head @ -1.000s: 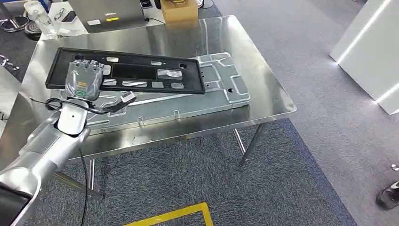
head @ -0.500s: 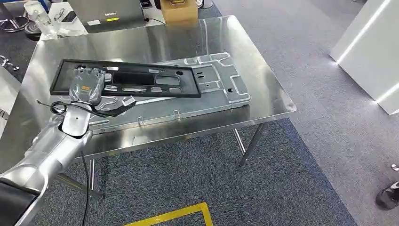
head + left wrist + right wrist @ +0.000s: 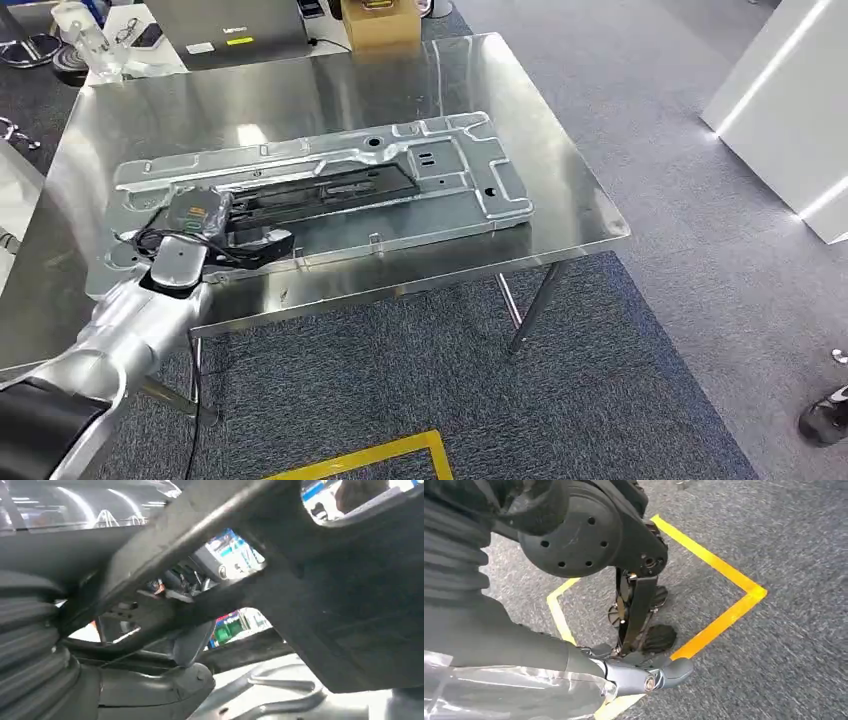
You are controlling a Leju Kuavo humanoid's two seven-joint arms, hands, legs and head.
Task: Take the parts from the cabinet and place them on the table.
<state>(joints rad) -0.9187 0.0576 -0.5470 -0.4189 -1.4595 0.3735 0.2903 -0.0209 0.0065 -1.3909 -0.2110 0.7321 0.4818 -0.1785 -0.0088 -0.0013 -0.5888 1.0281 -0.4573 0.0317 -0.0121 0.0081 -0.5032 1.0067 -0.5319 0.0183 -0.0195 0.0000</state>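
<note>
Lowered since a second ago: long black plastic frame with cut-outs (image 3: 320, 185), then broad face to the head camera, now steeply tilted over the silver stamped metal panel (image 3: 455, 165) on the steel table (image 3: 560, 215). Head view: left hand (image 3: 195, 212) at the frame's near end. Readable writing: "Lenovo" on the laptop. Left wrist view: fingers (image 3: 192, 642) through a cut-out, gripping the frame (image 3: 320, 605). Right wrist view: right hand (image 3: 644, 677) hanging over grey carpet with yellow tape (image 3: 724, 620); grip unclear.

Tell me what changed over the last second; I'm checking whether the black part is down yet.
The left robot hand tipped the black frame from broad face showing to steeply tilted, lowering it over the metal panel. It still holds the frame's end. The panel and steel table stayed put.
</note>
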